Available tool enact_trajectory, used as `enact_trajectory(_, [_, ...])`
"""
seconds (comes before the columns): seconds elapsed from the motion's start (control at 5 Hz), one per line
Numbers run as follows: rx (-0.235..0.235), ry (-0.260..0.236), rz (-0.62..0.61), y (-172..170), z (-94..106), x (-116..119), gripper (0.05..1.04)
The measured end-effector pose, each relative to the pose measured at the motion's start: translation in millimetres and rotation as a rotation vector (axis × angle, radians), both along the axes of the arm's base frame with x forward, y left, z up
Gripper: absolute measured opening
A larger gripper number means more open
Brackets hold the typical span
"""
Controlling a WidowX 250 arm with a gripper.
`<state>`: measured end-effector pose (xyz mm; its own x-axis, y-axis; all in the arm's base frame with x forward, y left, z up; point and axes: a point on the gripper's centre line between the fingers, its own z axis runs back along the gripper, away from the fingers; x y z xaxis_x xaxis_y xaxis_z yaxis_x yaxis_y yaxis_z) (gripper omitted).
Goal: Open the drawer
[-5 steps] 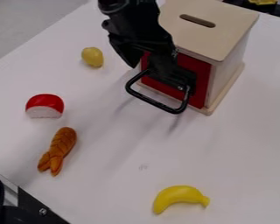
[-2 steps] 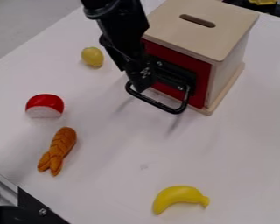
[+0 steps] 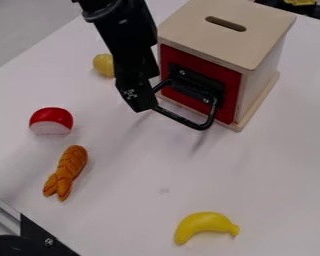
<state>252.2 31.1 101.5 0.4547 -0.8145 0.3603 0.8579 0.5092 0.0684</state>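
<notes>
My tool has shifted from over handle to its camera-left corner; can't tell if wide or narrow. Drawer behind handle still shut; pull likely remains.

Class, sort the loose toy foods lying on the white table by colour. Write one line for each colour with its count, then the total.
Yellow: 2 (the banana and the round lemon-like piece)
Red and white: 1 (the half-round piece)
Orange-brown: 1 (the piece with a forked end)
Total: 4
</notes>
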Motion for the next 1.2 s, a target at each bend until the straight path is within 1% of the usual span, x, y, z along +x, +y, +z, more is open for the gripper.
enact_trajectory(0.2, [0.074, -0.062, -0.186, -1, -7.5, 0, 0.998])
enact_trajectory(0.4, [0.16, -0.099, -0.265, -9, -20.5, -3, 0.998])
enact_trajectory(0.6, [0.275, -0.153, -0.273, -14, -29.6, 0, 0.998])
enact_trajectory(0.8, [0.298, -0.148, -0.277, -17, -37.3, 6, 0.998])
enact_trajectory(1.0, [0.307, -0.142, -0.279, -20, -38.2, 16, 0.998])
enact_trajectory(1.2, [0.332, -0.107, -0.278, -23, -45.5, 25, 0.998])
